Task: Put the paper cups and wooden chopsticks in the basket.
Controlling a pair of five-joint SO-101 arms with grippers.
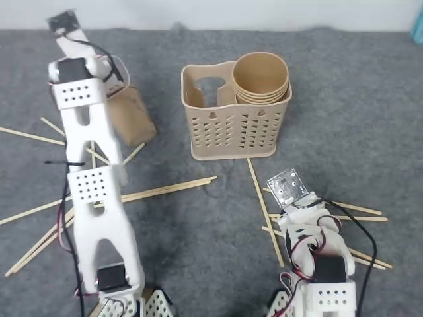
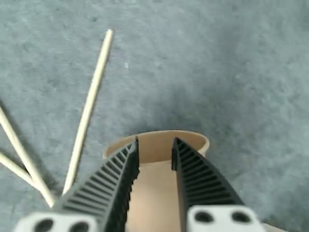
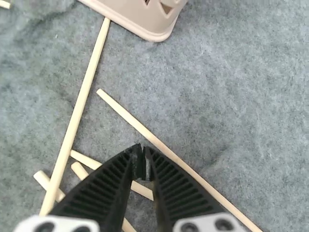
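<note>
A: Left gripper (image 2: 154,151)?
B: Jaws a narrow gap apart, right over a cup (image 2: 195,143) lying on its side on the mat (image 2: 231,63). Can't tell if they touch it.
A: Right gripper (image 3: 144,153)?
B: Jaws closed tip to tip, gripping nothing, low over loose chopsticks (image 3: 81,113) near a corner of the basket (image 3: 145,19).
A: And in the basket?
B: A stack (image 1: 260,74) of cups, upright in one compartment. The chopsticks lie scattered on the mat, both sides of the basket.
</note>
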